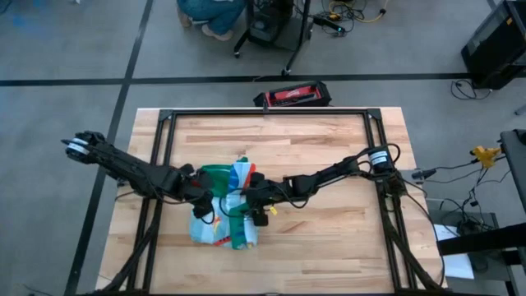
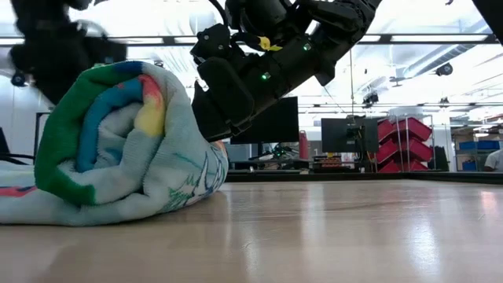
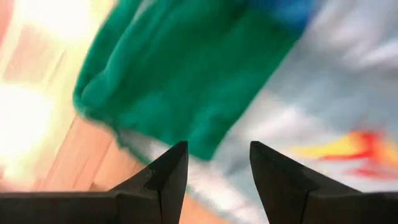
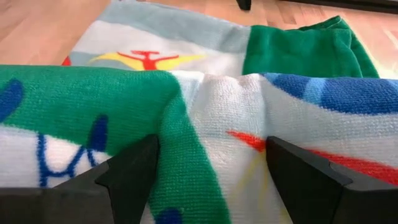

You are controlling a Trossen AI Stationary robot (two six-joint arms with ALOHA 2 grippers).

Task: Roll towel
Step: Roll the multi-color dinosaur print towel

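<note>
The towel [image 1: 223, 210] lies left of the table's middle, partly rolled. In the low view the roll [image 2: 118, 141] shows its spiral end, green border outside, and its flat pale part [image 2: 16, 203] lies on the table toward the left. My right gripper [image 1: 246, 197] is open against the roll's right side [image 4: 211, 118]. My left gripper [image 1: 200, 191] is open at the roll's left side, its fingers [image 3: 177, 174] just before a green border fold [image 3: 186, 81]. I cannot tell whether it touches the cloth. My right gripper sets its two spread fingers [image 4: 134, 168] against the rolled towel's outer layer [image 4: 211, 143], which bulges between them. It comes slanting down from the table's right [image 2: 228, 102] and lies across the roll. The roll rests on the table, with the flat part [image 4: 149, 43] beyond it.
Bare wooden tabletop [image 1: 329, 222] stretches to the right and near side of the towel. A black frame [image 1: 263, 113] runs along the table's far and side edges. A red and black case [image 1: 294, 95] lies on the floor beyond the far edge.
</note>
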